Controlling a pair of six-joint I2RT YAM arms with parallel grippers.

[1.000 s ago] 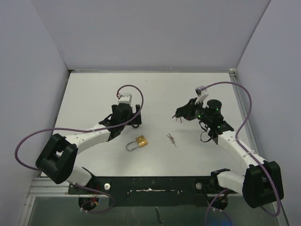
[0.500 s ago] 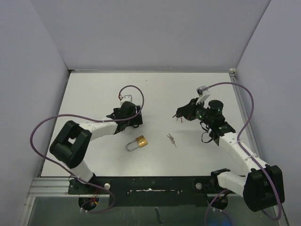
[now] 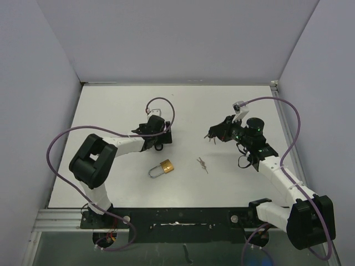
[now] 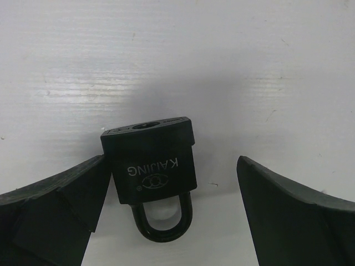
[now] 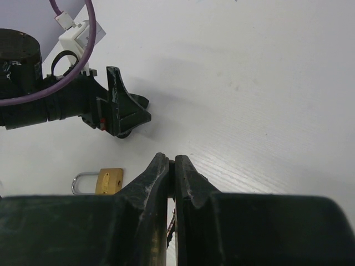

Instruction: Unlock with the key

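1. Since the earlier view, the left arm (image 3: 125, 145) has folded in on itself: its elbow block has swung in from the near left edge to sit closer to the middle, and its wrist has shifted a little up and to the right. The right arm (image 3: 277, 172) has hardly moved.
2. On the left wrist camera, the left fingers (image 4: 55, 205) are spread wide, released, with a black padlock (image 4: 152, 163) lying flat on the white surface (image 3: 111, 105) between them.
3. That black padlock has its body away from the camera and its shackle pointing back toward the wrist. Its left side touches or nearly touches the left-hand finger, while the right-hand finger stands well apart from it.
4. The right fingers (image 5: 147, 177) are clenched together, raised over the surface to the right of centre. Something thin is pinched in the slit between them.
5. A brass padlock (image 3: 167, 165) lies on the surface near the front, its shackle closed and pointing left, just below the left wrist in the overhead view.
6. The keys (image 3: 202, 164) lie loose on the surface just right of the brass padlock, apart from it and untouched by either arm.
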